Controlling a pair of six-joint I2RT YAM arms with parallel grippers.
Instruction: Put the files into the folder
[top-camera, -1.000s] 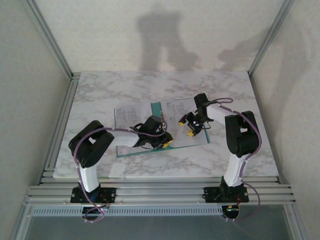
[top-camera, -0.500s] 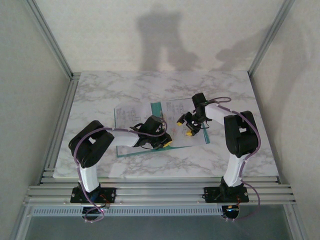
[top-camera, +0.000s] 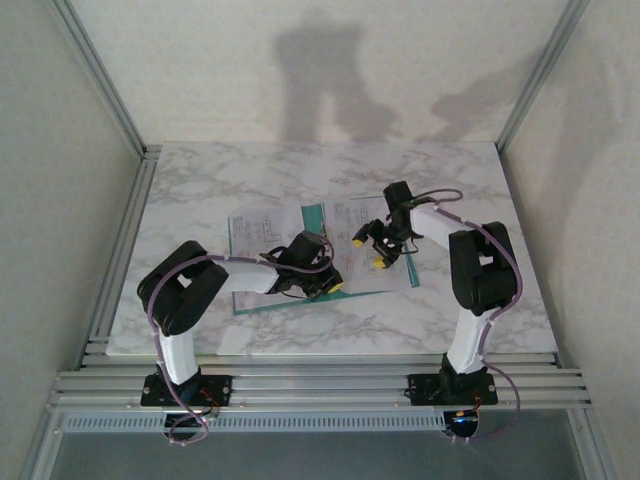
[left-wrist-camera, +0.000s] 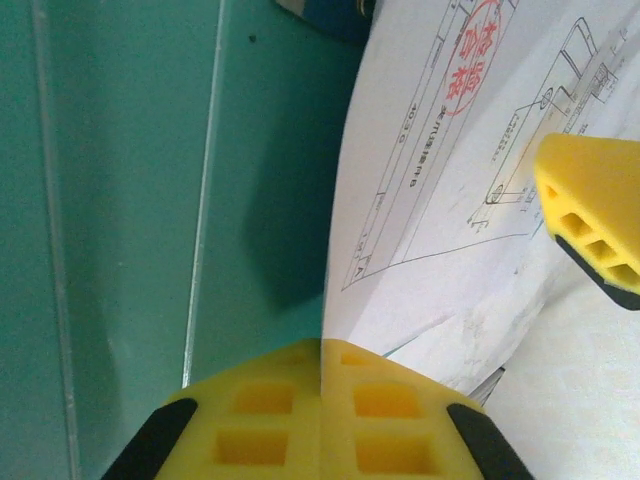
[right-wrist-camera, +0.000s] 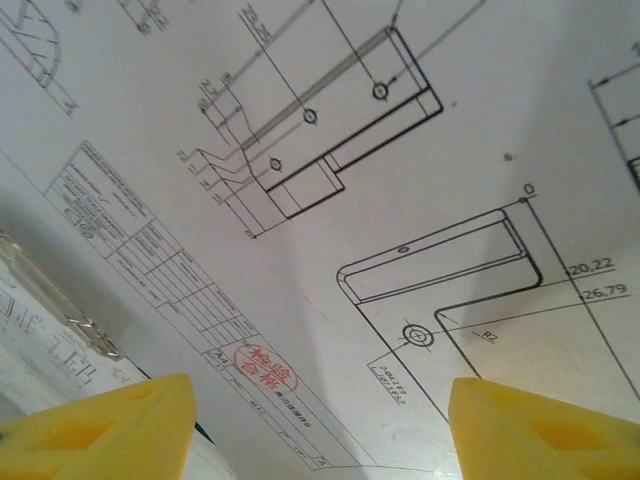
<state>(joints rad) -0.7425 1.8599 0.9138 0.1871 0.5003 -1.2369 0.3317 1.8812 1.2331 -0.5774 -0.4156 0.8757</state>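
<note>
The white-and-black left arm (top-camera: 200, 285) lay folded low with its forearm stretched rightward, and the left gripper (top-camera: 325, 281) held its yellow pads (left-wrist-camera: 320, 420) together. The right arm (top-camera: 480, 270) reached leftward from a raised elbow, the right gripper (top-camera: 369, 253) pointing down with its yellow fingers (right-wrist-camera: 100, 430) spread wide.

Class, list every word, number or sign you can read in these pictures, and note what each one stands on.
"20,22": dimension on the paper sheet, right wrist view.
"26,79": dimension just below it.
Red stamp on that sheet: characters too blurred to read.
Title block and other figures: too small to read.
Left wrist view, file on the open folder: stamp and print blurred.
Folder: no text.
</note>
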